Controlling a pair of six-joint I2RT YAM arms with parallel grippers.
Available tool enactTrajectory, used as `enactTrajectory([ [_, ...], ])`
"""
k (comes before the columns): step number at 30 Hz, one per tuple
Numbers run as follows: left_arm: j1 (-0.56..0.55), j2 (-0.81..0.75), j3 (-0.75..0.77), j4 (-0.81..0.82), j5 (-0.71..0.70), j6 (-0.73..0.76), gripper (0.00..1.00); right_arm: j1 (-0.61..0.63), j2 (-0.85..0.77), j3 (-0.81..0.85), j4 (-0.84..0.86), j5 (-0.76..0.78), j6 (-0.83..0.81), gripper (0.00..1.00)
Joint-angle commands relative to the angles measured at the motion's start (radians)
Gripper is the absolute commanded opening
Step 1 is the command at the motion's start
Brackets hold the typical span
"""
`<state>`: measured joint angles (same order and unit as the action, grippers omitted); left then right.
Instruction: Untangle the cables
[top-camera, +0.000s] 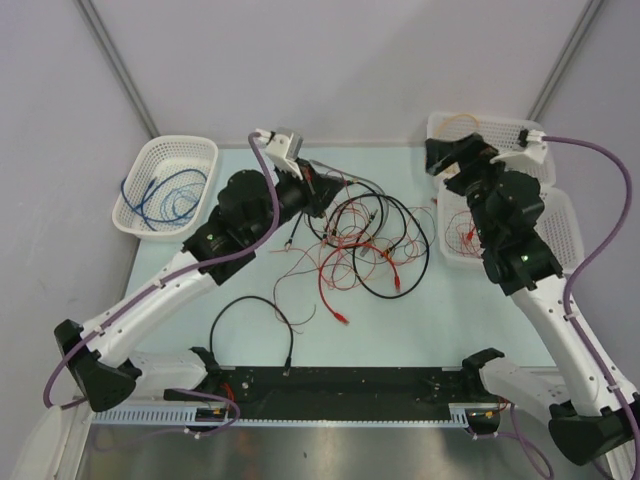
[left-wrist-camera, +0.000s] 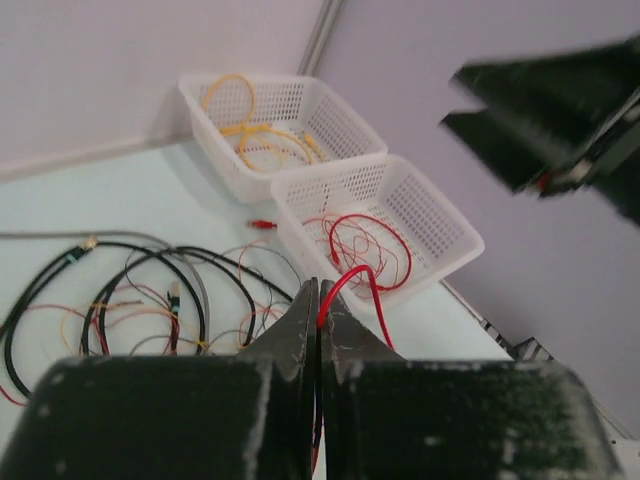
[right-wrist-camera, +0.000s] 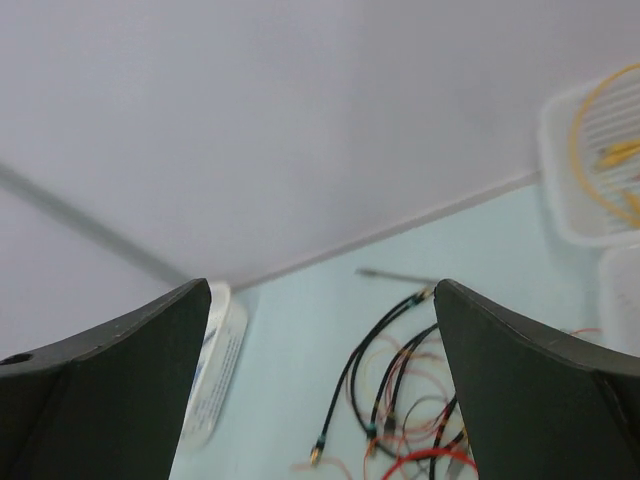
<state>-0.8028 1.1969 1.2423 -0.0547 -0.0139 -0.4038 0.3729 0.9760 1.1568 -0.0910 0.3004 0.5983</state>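
The left arm (top-camera: 170, 280) is reaching forward, the left gripper (left-wrist-camera: 320, 292) clamping shut on a red cable (left-wrist-camera: 352, 272); the right gripper (right-wrist-camera: 322, 300) is hovering, jaws gaping wide.

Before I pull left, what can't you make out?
Left wrist view: red cable below the shut left gripper, covered by the gripper body.
Top view: that gripper's tips, hidden under its wrist.
Top view: which strands cross on top in the tangle, too thin.
Right wrist view: yellow-cable basket, blurred, cut by the right edge.
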Motion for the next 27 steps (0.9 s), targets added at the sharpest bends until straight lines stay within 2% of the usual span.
enactTrajectory([
  [1, -0.003, 0.036, 0.186, -0.049, -0.013, 0.083, 0.0, 0.133, -0.04, -0.055, -0.058, -0.164, -0.078, 1.0],
  [4, -0.003, 0.065, 0.284, -0.085, -0.026, 0.12, 0.0, 0.25, -0.098, -0.118, -0.01, -0.184, -0.135, 1.0],
  [8, -0.004, 0.105, 0.397, -0.146, -0.012, 0.125, 0.0, 0.389, -0.099, -0.146, 0.042, -0.175, -0.198, 1.0],
  [13, -0.004, 0.116, 0.453, -0.165, -0.023, 0.138, 0.0, 0.515, -0.06, -0.149, 0.083, -0.138, -0.232, 1.0],
  [18, -0.003, 0.124, 0.511, -0.192, -0.023, 0.154, 0.0, 0.56, -0.02, -0.154, 0.138, -0.141, -0.247, 1.0],
  [27, -0.009, 0.102, 0.51, -0.2, 0.029, 0.12, 0.0, 0.561, 0.059, -0.154, 0.256, -0.078, -0.319, 1.0],
])
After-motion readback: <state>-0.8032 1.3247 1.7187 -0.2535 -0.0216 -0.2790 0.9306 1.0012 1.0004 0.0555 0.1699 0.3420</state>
